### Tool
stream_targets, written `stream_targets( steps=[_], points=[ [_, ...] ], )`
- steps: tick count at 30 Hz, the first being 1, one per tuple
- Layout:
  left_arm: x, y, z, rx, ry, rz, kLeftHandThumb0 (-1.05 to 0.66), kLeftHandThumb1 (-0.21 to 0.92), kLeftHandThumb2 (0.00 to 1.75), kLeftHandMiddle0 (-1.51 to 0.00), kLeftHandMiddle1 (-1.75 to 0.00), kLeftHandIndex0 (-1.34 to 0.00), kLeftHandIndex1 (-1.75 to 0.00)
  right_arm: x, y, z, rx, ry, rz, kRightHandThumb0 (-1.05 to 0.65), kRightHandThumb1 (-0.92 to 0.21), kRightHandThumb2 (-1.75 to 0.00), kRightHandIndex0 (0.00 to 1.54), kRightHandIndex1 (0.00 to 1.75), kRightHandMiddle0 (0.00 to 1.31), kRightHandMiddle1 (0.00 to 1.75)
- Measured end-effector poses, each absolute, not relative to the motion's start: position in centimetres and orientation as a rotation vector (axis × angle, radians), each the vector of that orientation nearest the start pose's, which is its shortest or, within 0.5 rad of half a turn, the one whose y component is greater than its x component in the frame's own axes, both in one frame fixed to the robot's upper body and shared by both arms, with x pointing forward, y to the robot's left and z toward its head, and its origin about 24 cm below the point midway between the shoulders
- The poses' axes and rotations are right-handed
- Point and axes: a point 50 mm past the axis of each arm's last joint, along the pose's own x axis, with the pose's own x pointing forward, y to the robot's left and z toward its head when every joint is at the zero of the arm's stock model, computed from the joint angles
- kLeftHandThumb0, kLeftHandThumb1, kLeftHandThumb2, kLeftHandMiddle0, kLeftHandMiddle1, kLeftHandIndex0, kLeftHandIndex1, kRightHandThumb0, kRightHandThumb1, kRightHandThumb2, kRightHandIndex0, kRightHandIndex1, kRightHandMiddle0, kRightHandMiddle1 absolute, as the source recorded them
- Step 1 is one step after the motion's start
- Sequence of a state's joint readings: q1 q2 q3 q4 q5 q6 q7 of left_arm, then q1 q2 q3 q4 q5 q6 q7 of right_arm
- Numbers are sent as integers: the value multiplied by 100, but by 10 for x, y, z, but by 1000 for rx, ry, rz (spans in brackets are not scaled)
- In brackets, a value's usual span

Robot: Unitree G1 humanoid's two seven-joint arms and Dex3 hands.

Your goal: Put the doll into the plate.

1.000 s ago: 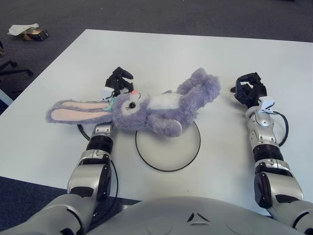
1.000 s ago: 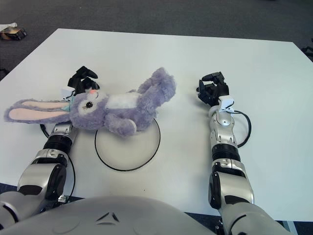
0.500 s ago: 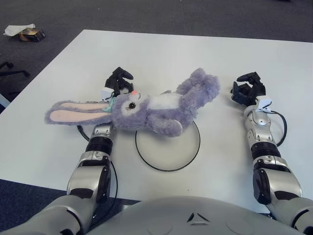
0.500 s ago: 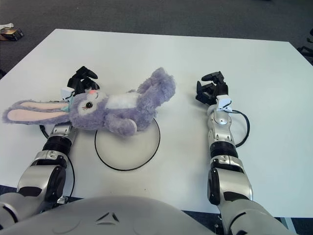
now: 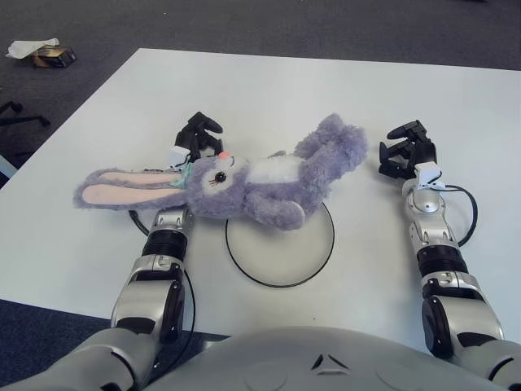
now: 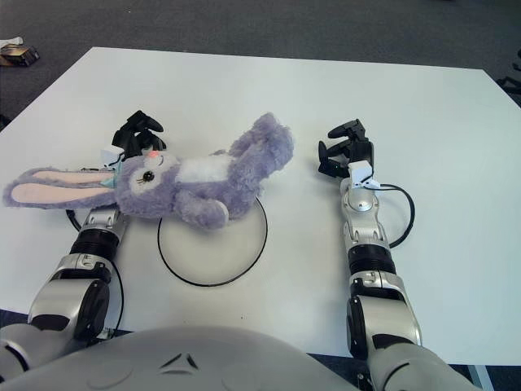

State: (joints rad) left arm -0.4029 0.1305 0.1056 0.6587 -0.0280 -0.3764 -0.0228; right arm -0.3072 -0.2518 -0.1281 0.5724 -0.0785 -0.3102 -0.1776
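A: Nearest item on the white surface [image 5: 269, 90]?

B: The plate [image 5: 279, 254], round, pale, with a dark rim, lying flat in front of the torso. Its near half is bare.

A: Doll position?

B: The doll [image 5: 244, 181], a purple plush rabbit, lies on its side across the plate's far rim. Only the side of the body and one arm overlap the plate, at about 11 to 12 o'clock on it. The head and long pink-lined ears run off toward 9 o'clock, well outside the rim; the legs point toward 2 o'clock.

A: Left hand?

B: The left hand [image 5: 195, 138] shows just behind the doll's head, at about 10 o'clock from the plate. Its wrist is hidden under the head. Dark fingers are curled; cannot tell whether they hold any plush.

A: Right hand?

B: The right hand [image 5: 406, 150] sits at 2 o'clock from the plate, near the doll's feet but apart from them. Fingers [image 6: 342, 138] are apart, half-curled, clamped on nothing.

A: Beyond the surface?

B: Grey carpet [image 5: 244, 24]; small clutter [image 5: 45, 53] at far 10 o'clock.
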Motion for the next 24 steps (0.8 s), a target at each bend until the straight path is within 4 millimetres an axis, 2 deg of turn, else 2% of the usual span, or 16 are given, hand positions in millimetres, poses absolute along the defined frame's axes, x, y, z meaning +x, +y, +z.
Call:
stream_targets(
  steps=[24],
  points=[
    [316,179,42,84,-125,10,-1,22,144,-57,-175,-56,-175,298,-226,40,-148,-104,-173,-1,-31,-131,67,165,38,175]
  ],
)
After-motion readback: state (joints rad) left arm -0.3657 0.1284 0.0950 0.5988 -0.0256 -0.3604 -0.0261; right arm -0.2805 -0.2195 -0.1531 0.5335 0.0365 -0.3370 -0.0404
